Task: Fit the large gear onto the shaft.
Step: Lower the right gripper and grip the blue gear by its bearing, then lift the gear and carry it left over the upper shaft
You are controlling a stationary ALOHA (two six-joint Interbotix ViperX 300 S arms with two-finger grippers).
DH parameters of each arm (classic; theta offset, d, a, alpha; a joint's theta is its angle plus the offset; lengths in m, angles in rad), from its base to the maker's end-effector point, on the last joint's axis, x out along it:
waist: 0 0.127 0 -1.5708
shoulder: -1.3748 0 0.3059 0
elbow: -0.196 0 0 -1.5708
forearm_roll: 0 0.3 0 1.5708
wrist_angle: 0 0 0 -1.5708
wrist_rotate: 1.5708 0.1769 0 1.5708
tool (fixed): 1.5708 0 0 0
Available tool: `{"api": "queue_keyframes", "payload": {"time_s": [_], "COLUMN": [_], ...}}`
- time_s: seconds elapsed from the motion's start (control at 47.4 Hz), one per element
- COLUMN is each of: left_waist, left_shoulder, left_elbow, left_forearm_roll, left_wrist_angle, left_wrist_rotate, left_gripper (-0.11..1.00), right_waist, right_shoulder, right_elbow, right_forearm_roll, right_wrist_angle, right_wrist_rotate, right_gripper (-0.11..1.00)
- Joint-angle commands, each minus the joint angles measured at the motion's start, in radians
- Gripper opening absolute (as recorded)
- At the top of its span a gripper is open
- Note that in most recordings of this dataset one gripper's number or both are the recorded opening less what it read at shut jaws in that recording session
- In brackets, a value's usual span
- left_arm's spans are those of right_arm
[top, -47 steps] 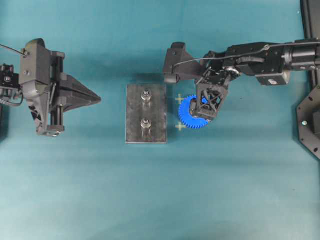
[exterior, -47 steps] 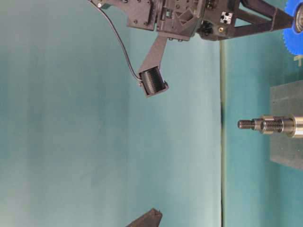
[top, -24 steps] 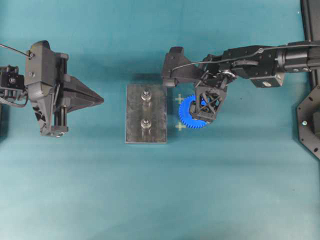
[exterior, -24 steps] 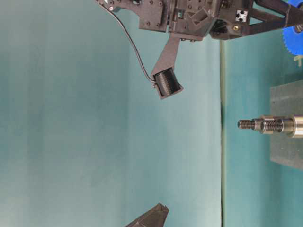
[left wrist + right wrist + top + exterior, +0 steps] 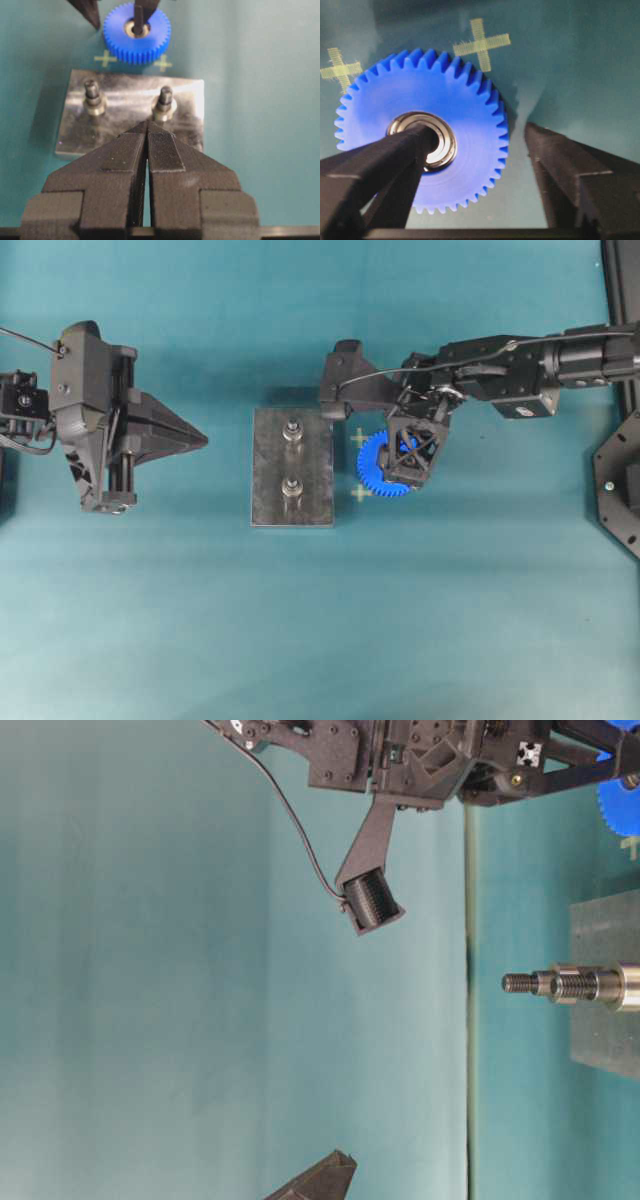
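The large gear [image 5: 372, 470], bright blue with a silver bearing hub, lies flat on the table just right of the dark grey plate [image 5: 265, 502]. Two identical silvery shafts [image 5: 292, 430] [image 5: 292, 487] stand upright on the plate. My right gripper [image 5: 480, 132] is open over the gear. One of its fingers [image 5: 395, 160] reaches into the hub bore. The other finger [image 5: 555, 165] stands outside the toothed rim with a gap to it. My left gripper [image 5: 147, 125] is shut and empty. It hovers left of the plate [image 5: 130, 85] and points at it.
Two yellow cross marks [image 5: 359, 438] [image 5: 360, 493] sit on the teal table beside the gear. The right arm's wrist camera [image 5: 372, 900] hangs over the plate's far edge. A black bracket [image 5: 620, 480] lies at the right edge of the table.
My right arm has moved a little to the left over the gear, with its wrist camera swinging towards the plate. My left gripper edged slightly towards the plate, then stopped. The gear has not moved.
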Motion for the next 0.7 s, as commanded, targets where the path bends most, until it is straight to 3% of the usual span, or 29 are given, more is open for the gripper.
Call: {"api": "queue_keyframes", "payload": {"time_s": [0.0,0.105,0.675], "left_waist": [0.003,0.003,0.003], "left_shoulder": [-0.005,-0.003,0.029], "left_elbow": [-0.017,-0.017,-0.032], "left_forearm_roll": [0.003,0.003,0.003], "left_wrist_angle": [-0.008,-0.002,0.003], "left_wrist_rotate": [0.002,0.002,0.002], "left_gripper": [0.00,0.00,0.00], "right_waist": [-0.003,-0.005,-0.018], "right_shoulder": [-0.005,-0.005,-0.089], "right_elbow": [-0.015,-0.018,-0.095], "right_forearm_roll": [-0.008,-0.009,-0.009], "right_wrist_angle": [0.015,0.035,0.115], "right_wrist_rotate": [0.011,0.014,0.060], "right_gripper": [0.71,0.49,0.49]}}
